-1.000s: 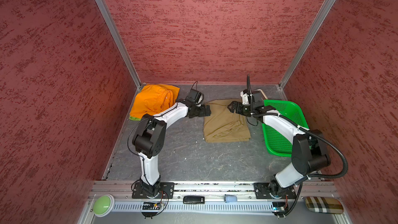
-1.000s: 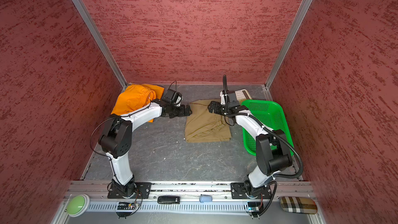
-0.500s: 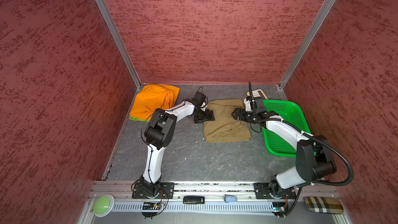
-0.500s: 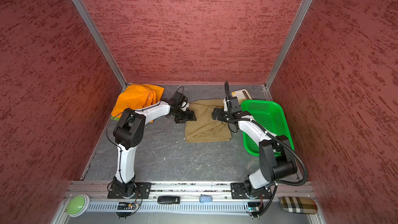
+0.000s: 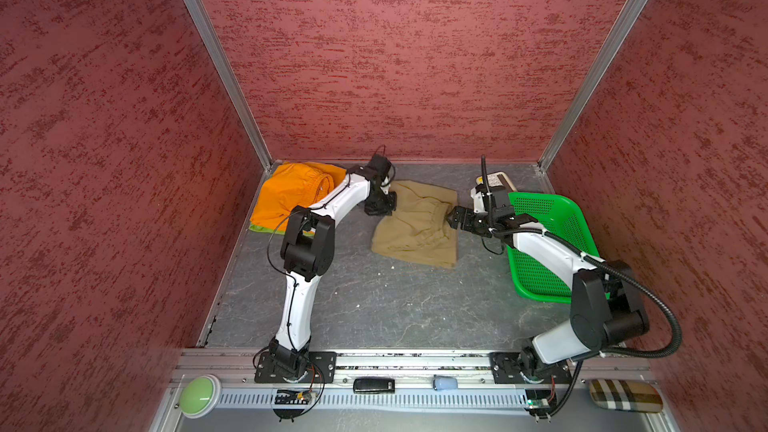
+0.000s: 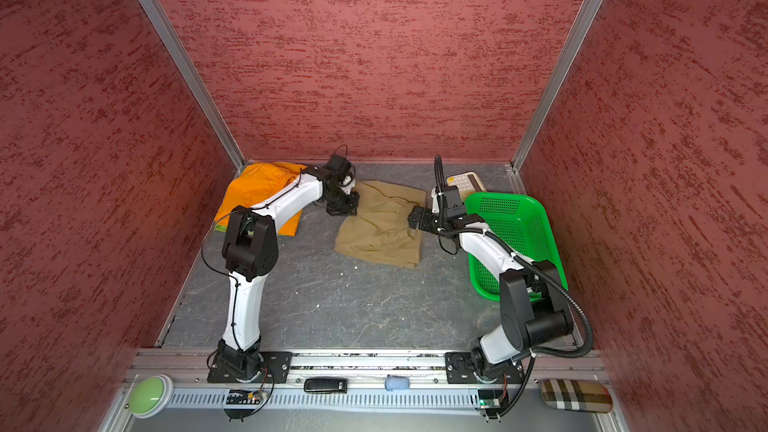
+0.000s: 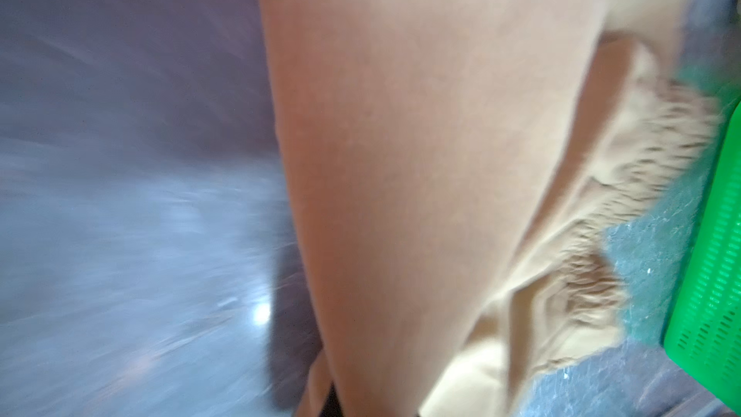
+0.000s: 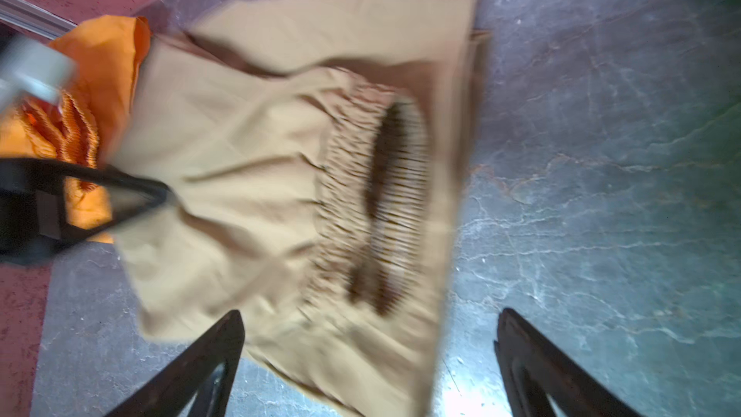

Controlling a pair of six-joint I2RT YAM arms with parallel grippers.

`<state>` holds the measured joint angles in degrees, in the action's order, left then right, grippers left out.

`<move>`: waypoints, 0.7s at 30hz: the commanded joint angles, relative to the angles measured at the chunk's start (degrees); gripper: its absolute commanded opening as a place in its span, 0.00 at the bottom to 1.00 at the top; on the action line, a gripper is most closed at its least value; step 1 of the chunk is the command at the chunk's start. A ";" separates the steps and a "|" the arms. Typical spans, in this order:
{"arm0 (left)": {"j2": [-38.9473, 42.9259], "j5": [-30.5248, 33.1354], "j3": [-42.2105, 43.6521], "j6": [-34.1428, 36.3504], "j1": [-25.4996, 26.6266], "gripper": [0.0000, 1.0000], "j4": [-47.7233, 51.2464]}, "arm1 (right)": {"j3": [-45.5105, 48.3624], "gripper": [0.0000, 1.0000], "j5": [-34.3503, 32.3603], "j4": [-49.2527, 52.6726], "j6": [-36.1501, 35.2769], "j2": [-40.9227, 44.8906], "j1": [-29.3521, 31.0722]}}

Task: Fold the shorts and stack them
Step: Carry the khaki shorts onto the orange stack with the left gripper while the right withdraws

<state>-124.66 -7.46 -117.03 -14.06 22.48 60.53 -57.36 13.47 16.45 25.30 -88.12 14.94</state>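
Big green basket [image 5: 540,196] sits on the right. The khaki shorts [image 5: 415,230] lie mid-table toward the far side, orange shorts [image 5: 291,193] far left atop a lime pair [image 5: 259,228]. The left gripper [image 5: 384,207] is pinched on the khaki's left edge; the right gripper [image 5: 451,218] has its jaws wide apart over the right edge.

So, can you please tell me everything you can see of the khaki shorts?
The khaki shorts are soft tan cloth with a gathered elastic waistband. They are partly folded and lie on the grey table near the back. The left gripper is shut on their left edge; the open right gripper is at their right edge.
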 commanded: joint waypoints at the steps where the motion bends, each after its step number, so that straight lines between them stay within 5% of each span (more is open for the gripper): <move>1: -3.44 16.62 -12.37 7.99 -1.24 0.00 18.48 | -2.00 0.99 1.62 -2.97 1.15 -2.14 0.90; 5: -7.21 29.71 -22.13 12.44 -2.08 0.00 26.46 | -4.60 0.99 1.63 -3.15 1.16 -4.60 2.87; 14: -2.59 39.31 -21.13 16.35 -4.61 0.00 24.79 | -8.19 0.99 2.87 -3.42 1.27 -8.51 5.48; 21: 6.49 43.15 -9.72 29.97 -5.67 0.00 7.73 | -9.58 0.99 4.74 -4.60 1.89 -10.82 6.50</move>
<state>-123.37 31.46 -129.21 7.90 17.28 77.69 -64.84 16.60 13.91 26.76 -98.13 20.99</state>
